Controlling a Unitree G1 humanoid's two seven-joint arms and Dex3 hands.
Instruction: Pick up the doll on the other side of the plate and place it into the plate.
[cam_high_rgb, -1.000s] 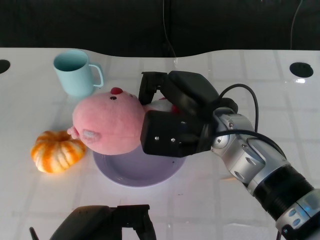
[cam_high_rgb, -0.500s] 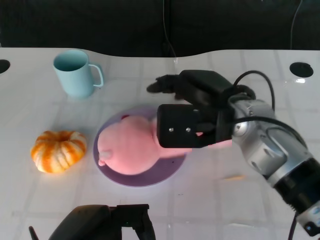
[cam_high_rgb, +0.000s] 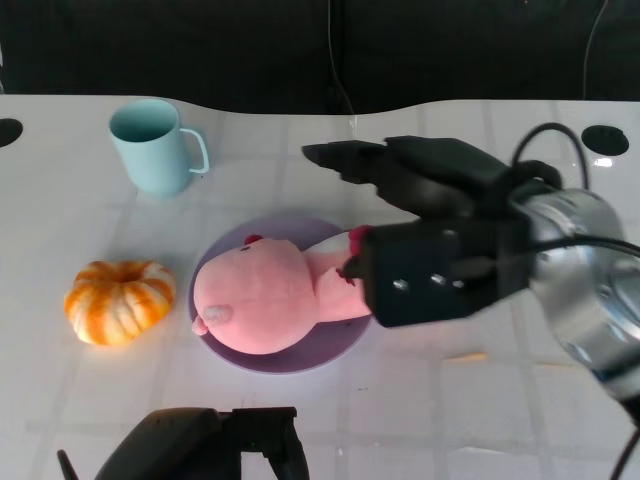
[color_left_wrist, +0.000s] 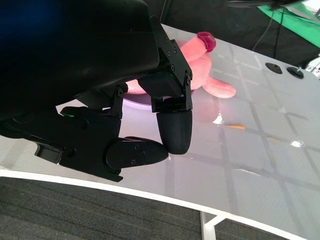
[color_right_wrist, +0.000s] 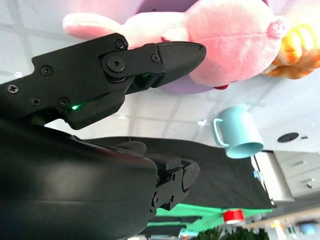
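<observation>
one pink plush doll (cam_high_rgb: 262, 305) lies in the one round lilac plate (cam_high_rgb: 336, 342) on the white table (cam_high_rgb: 480, 400). the right hand (cam_high_rgb: 425, 215) hovers beside it, fingers spread, holding nothing. the left hand (color_left_wrist: 150, 135) is curled in, empty. one light blue mug (cam_high_rgb: 152, 146) and one orange pumpkin (cam_high_rgb: 117, 301) stand nearby.

A soft pink plush doll (cam_high_rgb: 265, 305) is seen on a smooth, matt purple plate (cam_high_rgb: 340, 345). The white desk (cam_high_rgb: 480, 400) is glossy and reflective. The right hand (cam_high_rgb: 430, 230) is cased in matt black plastic, its forearm (cam_high_rgb: 590, 290) in brushed silver metal. The teal mug (cam_high_rgb: 150, 145) looks smooth.
</observation>
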